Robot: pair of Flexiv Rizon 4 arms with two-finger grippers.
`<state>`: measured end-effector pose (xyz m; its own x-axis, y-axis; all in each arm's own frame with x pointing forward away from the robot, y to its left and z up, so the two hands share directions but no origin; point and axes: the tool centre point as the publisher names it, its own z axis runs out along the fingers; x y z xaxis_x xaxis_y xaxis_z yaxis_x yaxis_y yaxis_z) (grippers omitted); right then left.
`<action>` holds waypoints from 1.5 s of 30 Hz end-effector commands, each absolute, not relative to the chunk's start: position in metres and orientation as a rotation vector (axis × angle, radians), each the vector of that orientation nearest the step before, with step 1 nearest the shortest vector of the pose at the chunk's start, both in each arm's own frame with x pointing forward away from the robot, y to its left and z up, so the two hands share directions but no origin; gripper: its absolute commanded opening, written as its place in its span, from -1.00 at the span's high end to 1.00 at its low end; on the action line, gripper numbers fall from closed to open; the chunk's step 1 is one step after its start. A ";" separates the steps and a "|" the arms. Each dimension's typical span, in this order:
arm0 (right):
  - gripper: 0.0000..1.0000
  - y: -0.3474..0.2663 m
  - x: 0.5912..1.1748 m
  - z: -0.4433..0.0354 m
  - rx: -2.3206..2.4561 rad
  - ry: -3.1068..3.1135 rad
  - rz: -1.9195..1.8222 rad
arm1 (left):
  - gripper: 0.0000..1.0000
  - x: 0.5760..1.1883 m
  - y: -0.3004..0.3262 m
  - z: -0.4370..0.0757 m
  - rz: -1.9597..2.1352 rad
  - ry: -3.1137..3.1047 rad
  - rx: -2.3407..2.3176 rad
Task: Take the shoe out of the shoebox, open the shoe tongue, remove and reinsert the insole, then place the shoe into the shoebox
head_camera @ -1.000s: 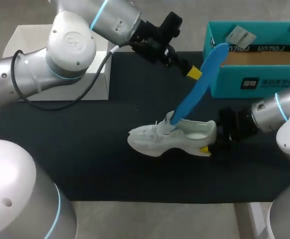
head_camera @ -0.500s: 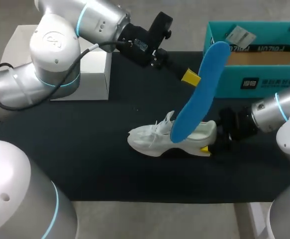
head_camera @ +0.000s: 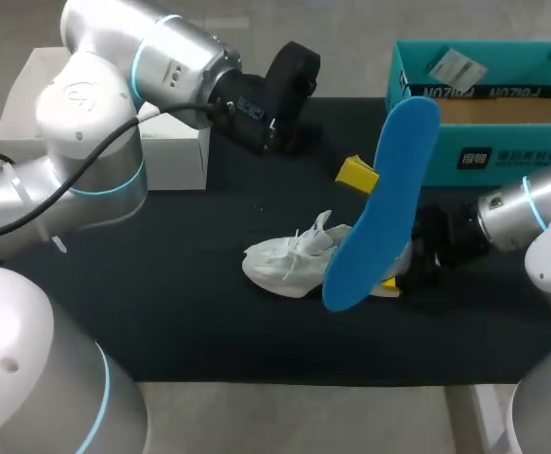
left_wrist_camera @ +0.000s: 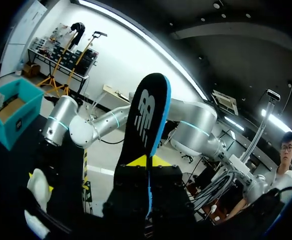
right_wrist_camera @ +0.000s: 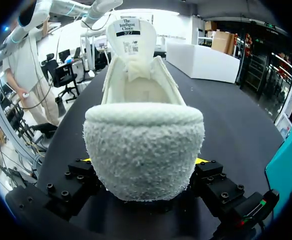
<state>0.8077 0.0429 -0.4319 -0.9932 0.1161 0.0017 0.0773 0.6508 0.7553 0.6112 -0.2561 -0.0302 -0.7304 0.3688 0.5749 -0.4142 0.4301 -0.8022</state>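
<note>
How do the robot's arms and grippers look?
The left arm and right arm are rounded silver-grey shells with cyan joint rings; a black cable loops along the left arm. The left gripper and right gripper are black with yellow tips.

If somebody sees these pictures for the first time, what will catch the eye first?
The blue insole stands out most: it hangs in the air over the black mat, clamped in the left gripper. Under it a white shoe stands on the mat, its heel held by the right gripper. A teal shoebox sits at the far right of the table.
</note>
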 end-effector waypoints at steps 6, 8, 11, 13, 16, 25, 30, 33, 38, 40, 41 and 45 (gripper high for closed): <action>1.00 0.044 0.806 -0.434 0.166 2.812 1.277 | 1.00 0.562 -0.229 -0.015 1.519 -1.793 0.046; 1.00 0.044 0.806 -0.434 0.166 2.812 1.277 | 1.00 0.555 -0.226 -0.011 1.553 -1.759 0.035; 1.00 0.044 0.806 -0.434 0.166 2.812 1.277 | 1.00 0.543 -0.222 -0.008 1.581 -1.700 0.018; 1.00 0.044 0.806 -0.434 0.166 2.812 1.277 | 1.00 0.538 -0.219 -0.006 1.579 -1.644 0.005; 1.00 0.044 0.806 -0.434 0.166 2.812 1.277 | 1.00 0.527 -0.214 -0.001 1.588 -1.584 -0.015; 1.00 0.044 0.806 -0.434 0.166 2.812 1.277 | 1.00 0.507 -0.205 0.010 1.619 -1.586 -0.038; 1.00 0.044 0.806 -0.434 0.166 2.812 1.277 | 1.00 0.499 -0.199 0.015 1.571 -1.530 -0.068; 1.00 0.044 0.806 -0.434 0.166 2.812 1.277 | 1.00 0.495 -0.197 0.014 1.526 -1.523 -0.086; 1.00 0.044 0.806 -0.434 0.166 2.812 1.277 | 1.00 0.498 -0.194 0.008 1.490 -1.546 -0.086; 1.00 0.044 0.806 -0.434 0.166 2.812 1.277 | 1.00 0.500 -0.194 0.007 1.489 -1.541 -0.087; 1.00 0.044 0.806 -0.434 0.166 2.812 1.277 | 1.00 0.501 -0.194 0.006 1.488 -1.540 -0.087; 1.00 0.044 0.806 -0.434 0.166 2.812 1.277 | 1.00 0.504 -0.194 0.003 1.505 -1.502 -0.097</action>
